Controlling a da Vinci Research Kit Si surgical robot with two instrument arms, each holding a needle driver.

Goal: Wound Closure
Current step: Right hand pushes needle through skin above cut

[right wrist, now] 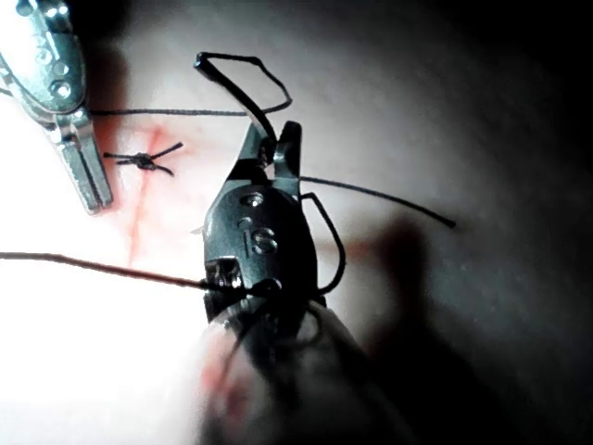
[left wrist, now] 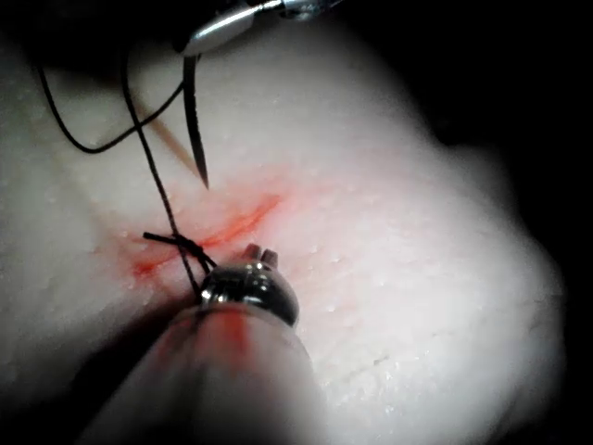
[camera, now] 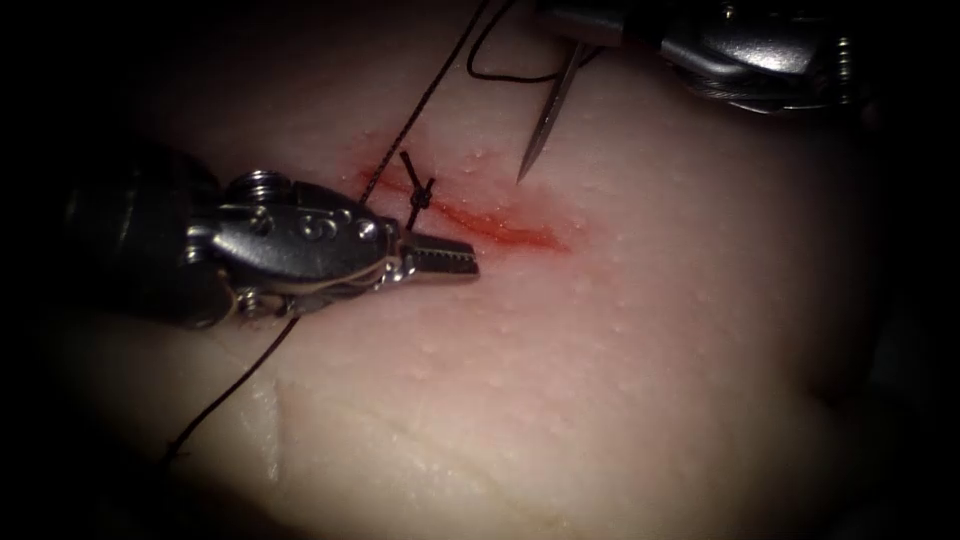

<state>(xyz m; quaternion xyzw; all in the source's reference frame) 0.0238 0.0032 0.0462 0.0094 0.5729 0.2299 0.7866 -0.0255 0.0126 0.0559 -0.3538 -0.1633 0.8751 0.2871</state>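
Right gripper [camera: 580, 45] holds the needle [camera: 545, 115] near its swaged end, tip poised above the tissue [camera: 650, 350]; left gripper [camera: 445, 258], closed and empty, rests beside the knot [camera: 420, 195]

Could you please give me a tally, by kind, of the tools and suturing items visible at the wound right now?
Needle drivers: 2, left tool shut on nothing, right tool holding the needle near its rear end
Curved needle: 1, clear of the tissue
Thread: 1 long strand
Tied knot on the cut: 1
Total: 5

endoscope above-front, 2 wrist cams close, share cut [camera: 470, 222]
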